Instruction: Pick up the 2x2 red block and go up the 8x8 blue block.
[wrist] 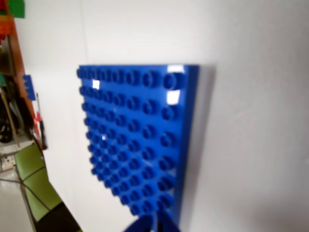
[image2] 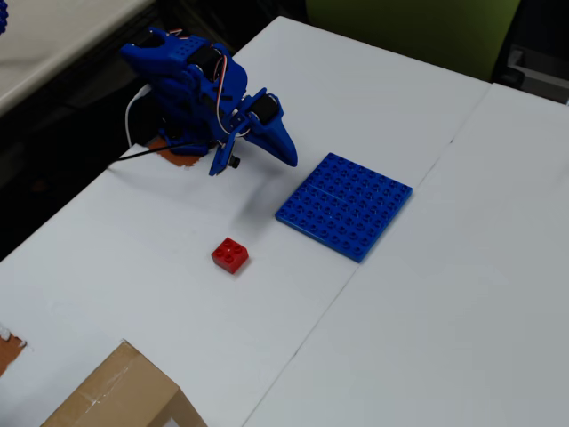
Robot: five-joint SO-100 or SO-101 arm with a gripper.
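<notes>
On the white counter (image2: 444, 294) I count one small red brick (image2: 230, 255) with four studs, and one flat blue studded plate (image2: 344, 205), eight studs along each side. There is one blue robot arm (image2: 200, 89) with a single pincer (image2: 286, 151), and one cardboard box (image2: 124, 396) at the counter's near edge in the overhead view.
</notes>
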